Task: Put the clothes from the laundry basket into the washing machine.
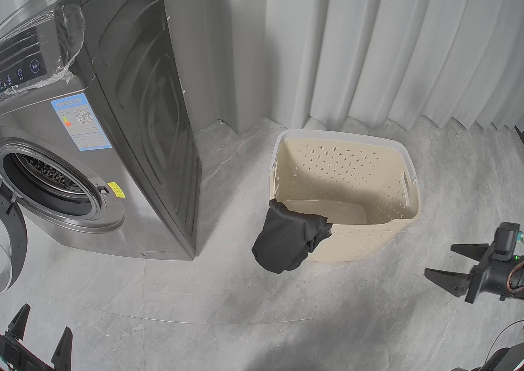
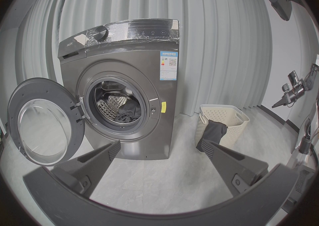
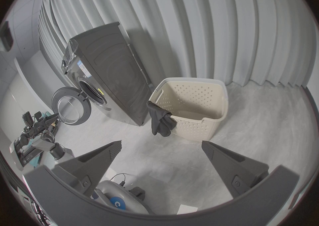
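Currently the left gripper (image 1: 46, 318) is being held low above the grey floor (image 1: 218, 290), in front of the washing machine (image 1: 136, 115), its jaws being spread wide apart with nothing being gripped between them; the right gripper (image 1: 440, 261) is being held out to the right of the laundry basket (image 1: 338, 135), well apart from it, its jaws likewise being spread wide and nothing being carried in them; the cream basket is being seen upright on the floor, near the machine's right side and in front of the white curtain (image 1: 355, 34); a black garment (image 1: 286, 235) is being seen draped over the basket's near left corner, a small part lying inside the rim and most of it hanging down the outer wall, touched by neither gripper; the machine's round door (image 2: 43, 120) is being seen swung fully open on the machine's left side; the drum (image 2: 114, 103) is being exposed through the opening, and dark clothing (image 2: 129, 113) is being seen lying low inside it.
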Motion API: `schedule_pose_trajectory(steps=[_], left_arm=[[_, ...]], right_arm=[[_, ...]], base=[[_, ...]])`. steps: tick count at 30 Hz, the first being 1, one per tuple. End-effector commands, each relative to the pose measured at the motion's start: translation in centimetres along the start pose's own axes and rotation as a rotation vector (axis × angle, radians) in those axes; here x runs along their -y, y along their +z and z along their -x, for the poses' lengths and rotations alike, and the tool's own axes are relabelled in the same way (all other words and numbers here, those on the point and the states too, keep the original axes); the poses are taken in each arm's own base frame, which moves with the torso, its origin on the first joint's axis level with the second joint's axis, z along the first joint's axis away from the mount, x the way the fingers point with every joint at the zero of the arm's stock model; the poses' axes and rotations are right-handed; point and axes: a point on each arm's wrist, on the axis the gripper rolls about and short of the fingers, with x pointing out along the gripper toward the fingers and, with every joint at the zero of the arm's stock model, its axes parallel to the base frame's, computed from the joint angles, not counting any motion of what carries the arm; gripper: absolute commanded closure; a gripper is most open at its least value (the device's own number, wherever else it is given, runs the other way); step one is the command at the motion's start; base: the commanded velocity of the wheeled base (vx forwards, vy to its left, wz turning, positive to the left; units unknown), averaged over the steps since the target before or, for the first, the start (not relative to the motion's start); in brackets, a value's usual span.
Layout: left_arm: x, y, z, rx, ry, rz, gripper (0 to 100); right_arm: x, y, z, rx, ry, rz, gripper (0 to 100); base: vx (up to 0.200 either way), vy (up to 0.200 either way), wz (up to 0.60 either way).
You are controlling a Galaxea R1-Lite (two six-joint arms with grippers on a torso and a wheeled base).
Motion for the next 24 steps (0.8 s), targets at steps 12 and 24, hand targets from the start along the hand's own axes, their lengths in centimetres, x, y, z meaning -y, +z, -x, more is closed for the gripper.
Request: schedule_pose_trajectory(steps=[12,24], left_arm=[[0.0,-0.5,0.0,-0.001,-0.001,0.003,0],[0.0,-0.5,0.0,-0.001,-0.001,0.008,0]], right_arm=[[1.3,0.4,-15.3,-0.084,0.082,-0.002,0],[-0.2,-0.4,-19.4,-0.058,0.151,0.042,0]], base=[[0.0,0.0,0.0],[0.0,0.0,0.0]])
